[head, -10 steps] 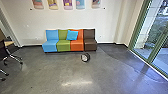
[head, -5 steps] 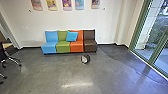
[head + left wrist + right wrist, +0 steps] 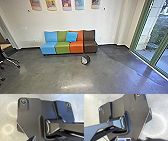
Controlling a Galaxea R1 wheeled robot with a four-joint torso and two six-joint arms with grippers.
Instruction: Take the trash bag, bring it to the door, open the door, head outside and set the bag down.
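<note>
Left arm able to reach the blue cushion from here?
Probably not: the blue cushion leans against the seats by the far wall, across a stretch of floor that looks too wide to reach over.

Both arms hold their wrists facing the robot's own body, a wide dark plate [image 3: 31, 111] with round fittings [image 3: 23, 101] near its corners, where a jointed bar [image 3: 71, 126] reaches out past the plate's edge.

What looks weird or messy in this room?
A small dark-and-white thing sits alone on the floor in front of the colorful seats. It might be the trash bag, but I can't tell. The blue pillow is a bit crooked, too. I see no clear spill.
</note>
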